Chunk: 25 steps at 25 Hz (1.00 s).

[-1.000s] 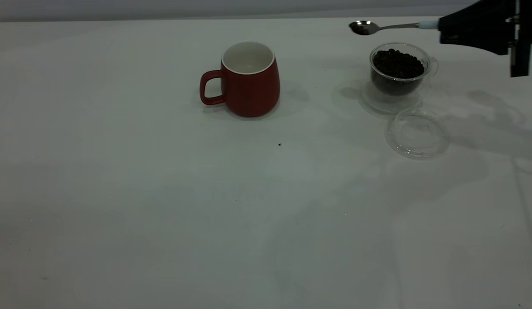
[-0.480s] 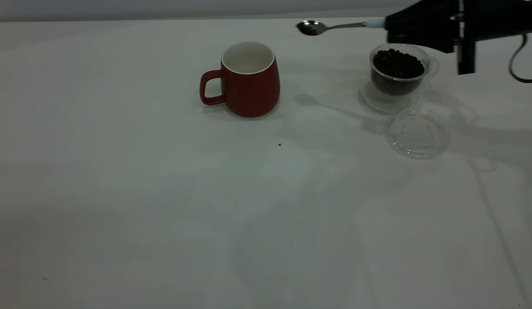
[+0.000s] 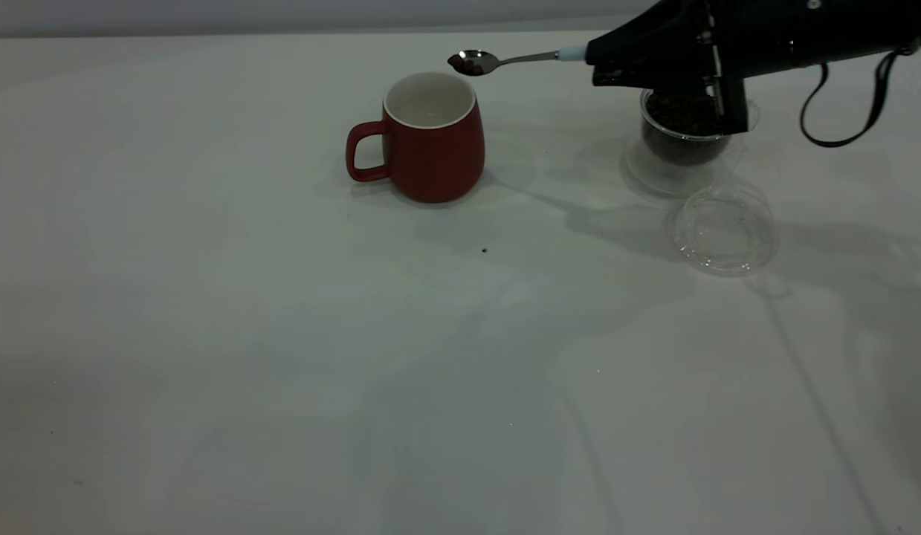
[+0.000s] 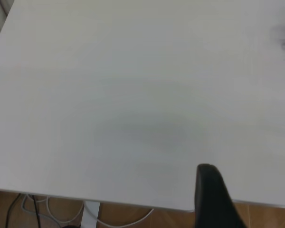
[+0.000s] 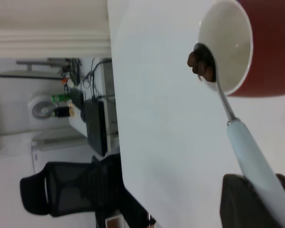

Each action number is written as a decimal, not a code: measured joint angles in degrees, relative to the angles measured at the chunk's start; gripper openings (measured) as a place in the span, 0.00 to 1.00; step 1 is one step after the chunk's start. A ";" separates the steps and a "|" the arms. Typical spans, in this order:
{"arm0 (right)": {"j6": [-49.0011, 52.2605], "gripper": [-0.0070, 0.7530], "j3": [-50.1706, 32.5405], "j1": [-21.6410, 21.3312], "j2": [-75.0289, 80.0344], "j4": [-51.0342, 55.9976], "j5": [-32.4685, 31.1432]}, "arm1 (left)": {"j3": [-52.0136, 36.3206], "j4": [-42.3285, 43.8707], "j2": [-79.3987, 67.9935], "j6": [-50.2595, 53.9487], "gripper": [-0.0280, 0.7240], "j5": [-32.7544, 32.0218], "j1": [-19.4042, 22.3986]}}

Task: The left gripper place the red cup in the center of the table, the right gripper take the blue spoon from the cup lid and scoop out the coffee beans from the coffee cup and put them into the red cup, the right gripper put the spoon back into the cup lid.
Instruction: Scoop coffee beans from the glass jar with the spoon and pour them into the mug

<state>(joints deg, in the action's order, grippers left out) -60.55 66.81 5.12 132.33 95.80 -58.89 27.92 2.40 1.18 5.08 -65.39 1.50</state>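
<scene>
The right claw, clenched on the spoon, could spill beans short of the mug if tilted early.

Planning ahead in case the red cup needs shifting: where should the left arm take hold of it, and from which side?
Grip the red cup by its loop handle, coming from the exterior view's left. The handle sticks out on that side, away from the right gripper holding the blue spoon over the rim, and the rounded body looks too wide for the jaws.
</scene>
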 joint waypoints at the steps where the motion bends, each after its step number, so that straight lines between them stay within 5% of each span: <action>1: -0.05 0.15 0.00 0.56 0.00 0.47 0.49 | 0.00 0.00 0.00 0.05 0.63 0.00 0.00; 25: -2.59 0.15 3.18 6.44 0.00 0.96 13.94 | 0.00 0.00 0.00 0.05 0.63 0.00 0.00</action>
<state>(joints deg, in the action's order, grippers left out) -63.15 69.99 11.57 132.33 96.76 -44.95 27.92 2.40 1.18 5.13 -65.39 1.50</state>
